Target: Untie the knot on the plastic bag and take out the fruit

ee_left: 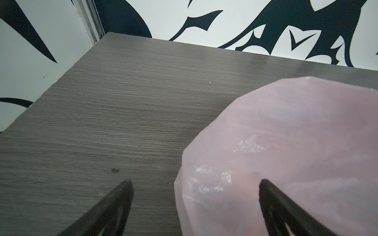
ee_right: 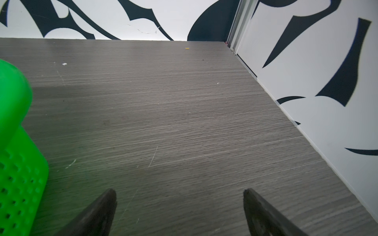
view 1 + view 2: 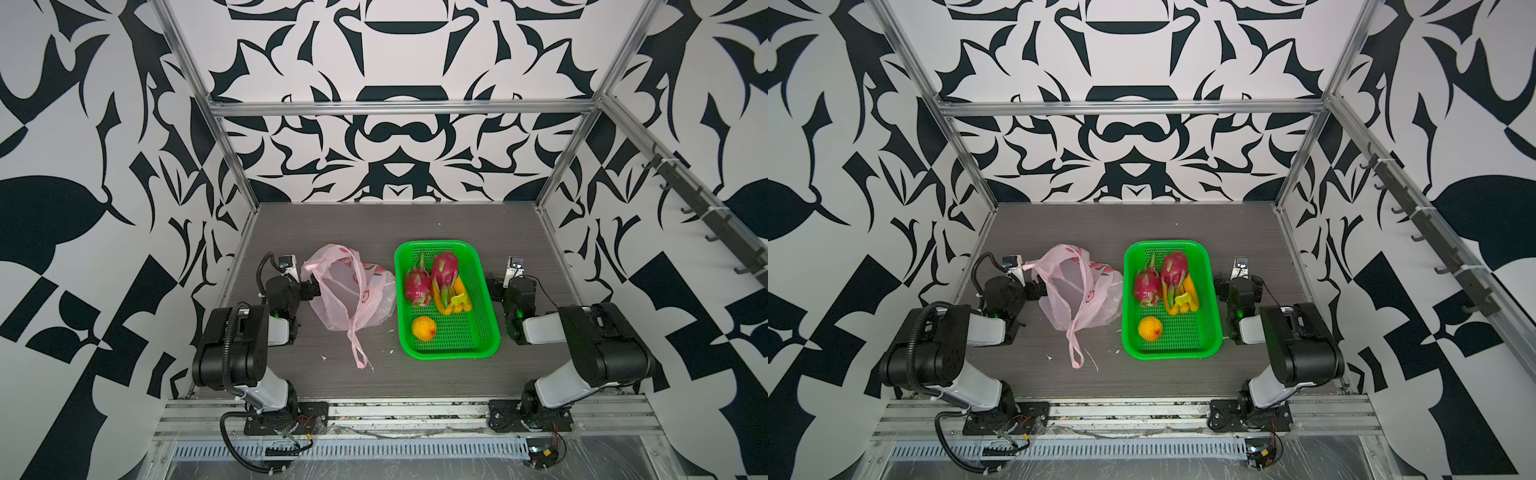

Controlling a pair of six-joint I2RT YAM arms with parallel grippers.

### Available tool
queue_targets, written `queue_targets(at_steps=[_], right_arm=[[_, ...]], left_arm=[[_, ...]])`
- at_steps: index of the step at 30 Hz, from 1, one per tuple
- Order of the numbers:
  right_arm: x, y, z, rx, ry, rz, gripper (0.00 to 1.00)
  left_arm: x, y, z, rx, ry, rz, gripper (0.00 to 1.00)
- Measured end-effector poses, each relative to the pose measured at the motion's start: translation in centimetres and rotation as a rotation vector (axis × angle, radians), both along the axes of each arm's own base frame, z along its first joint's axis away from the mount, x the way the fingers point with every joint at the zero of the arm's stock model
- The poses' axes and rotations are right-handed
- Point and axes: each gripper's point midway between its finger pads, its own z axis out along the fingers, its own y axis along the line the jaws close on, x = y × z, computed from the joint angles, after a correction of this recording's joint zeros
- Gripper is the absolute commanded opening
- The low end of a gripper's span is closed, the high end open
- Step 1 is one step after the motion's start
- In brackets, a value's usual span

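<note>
Left wrist view: the left gripper (image 1: 196,182) is spread wide, empty, at the plastic bag (image 1: 296,132) — film could be snagged by a fingertip. The right gripper (image 2: 179,192) is likewise spread, empty; the fruit (image 3: 444,270) is kept in the green basket (image 3: 457,332).

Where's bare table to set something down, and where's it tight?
Bare: the far strip of table between back wall and bag and basket; the near strip before the basket, right of the bag's handle. Crowded: the narrow bag-basket gap, and around the left gripper by the bag.
</note>
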Motion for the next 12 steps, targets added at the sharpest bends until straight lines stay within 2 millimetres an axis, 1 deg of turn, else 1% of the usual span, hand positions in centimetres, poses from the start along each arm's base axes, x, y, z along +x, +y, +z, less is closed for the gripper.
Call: queue_targets(at_steps=[12], right_arm=[[0.24,0.56,-0.03,0.000,0.008,0.035,0.99]], left_arm=[[0.00,0.01,0.00,0.000,0.000,0.000,0.99]])
